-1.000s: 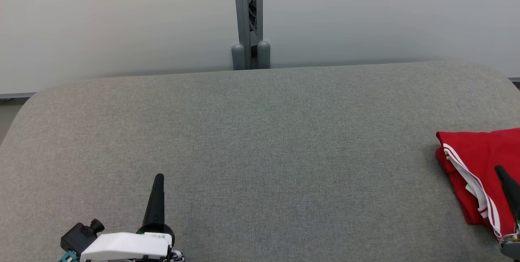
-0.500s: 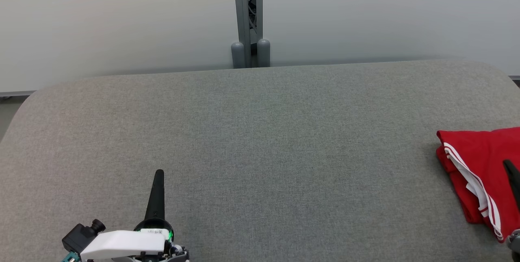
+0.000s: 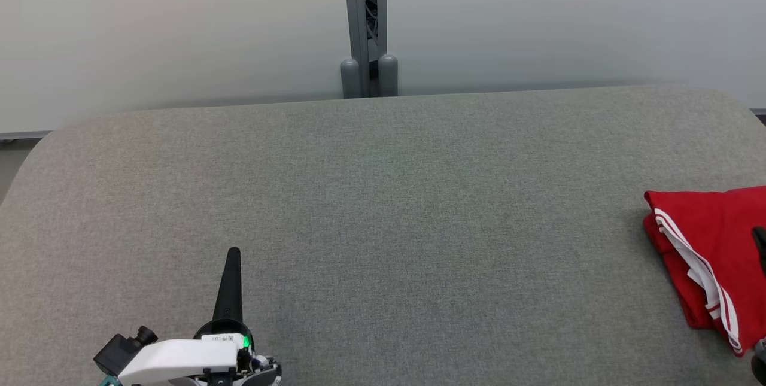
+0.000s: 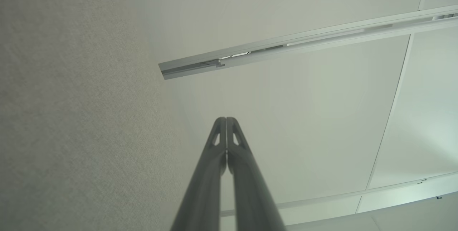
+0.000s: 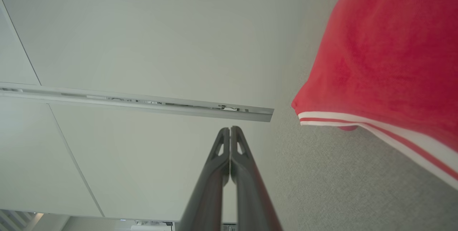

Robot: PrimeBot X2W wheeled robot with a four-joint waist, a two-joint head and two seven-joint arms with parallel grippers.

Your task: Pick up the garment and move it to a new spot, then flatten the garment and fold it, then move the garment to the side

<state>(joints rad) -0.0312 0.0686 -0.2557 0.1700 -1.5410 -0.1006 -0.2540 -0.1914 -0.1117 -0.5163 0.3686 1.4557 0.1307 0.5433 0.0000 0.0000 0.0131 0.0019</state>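
Plainly, both pairs of fingers are closed on nothing. The left gripper [image 4: 226,120] has its two dark fingers pressed tip to tip, with only grey cloth and pale wall beyond them. The right gripper [image 5: 230,129] is closed in the same way, with no fabric caught between its fingers.

From the right fingers the garment [image 5: 386,62] lies just off to one side and is not in their line. In the head view that gripper [image 3: 761,241] is a dark sliver at the right edge, seen against the red cloth. I cannot tell whether it touches the cloth.

The garment [image 3: 700,236] is red with white stripes and lies folded in layers at the right edge of the surface. Its long axis runs from far to near and slants a little rightward as it comes nearer. The left gripper [image 3: 233,252] is at the near left, well apart from the garment, so the right arm is much the nearer.

Judging by this, the folding and the move to the side look done. Any further handling would fall to the right arm, which would have to open and turn toward the cloth.

The surface [image 3: 383,194] is a broad grey woven pad with rounded far corners. Behind it stand a pale wall and a grey metal post [image 3: 365,15].
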